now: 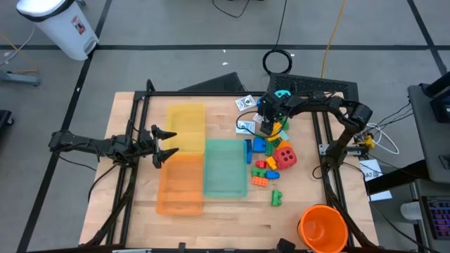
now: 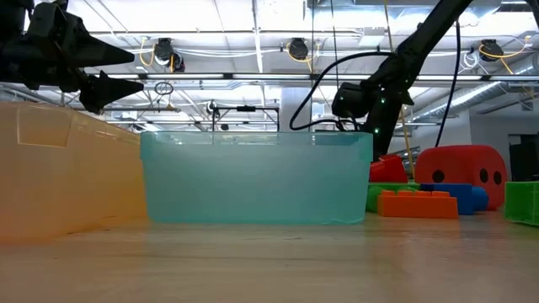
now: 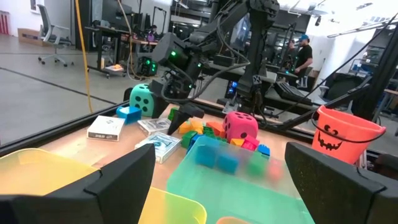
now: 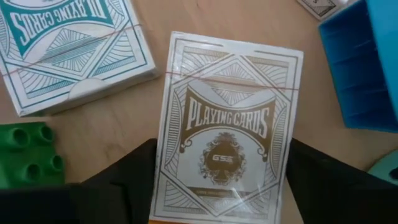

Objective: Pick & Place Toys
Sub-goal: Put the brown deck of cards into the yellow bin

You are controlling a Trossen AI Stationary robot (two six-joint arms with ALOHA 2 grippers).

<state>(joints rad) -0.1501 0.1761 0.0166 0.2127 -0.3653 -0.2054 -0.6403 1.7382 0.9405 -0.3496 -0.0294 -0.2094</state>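
My right gripper (image 1: 266,126) is low over the toy pile at the table's far right and is shut on a white card pack with gold print (image 4: 227,124). A second pack with teal print (image 4: 68,50) lies flat on the table beside it, with a green brick (image 4: 28,152) and a blue brick (image 4: 367,62) close by. Bricks (image 1: 266,165) and the red die (image 1: 285,156) lie nearer, and the teal die (image 1: 283,93) sits behind the gripper. My left gripper (image 1: 163,144) waits open and empty at the left edge of the trays. My right gripper has the gold-printed pack between its two fingers (image 4: 124,183), one on each long side (image 4: 163,180), near one short end. The fingers point down from above and lie across the pack. The pack faces up and level; whether it is off the table I cannot tell.
A yellow tray (image 1: 185,119), an orange tray (image 1: 181,186) and a teal tray (image 1: 225,169) stand in the middle of the table. An orange bucket (image 1: 323,226) stands at the near right corner. A lone green brick (image 1: 276,198) lies near it. Another card pack (image 1: 246,103) lies at the far side.
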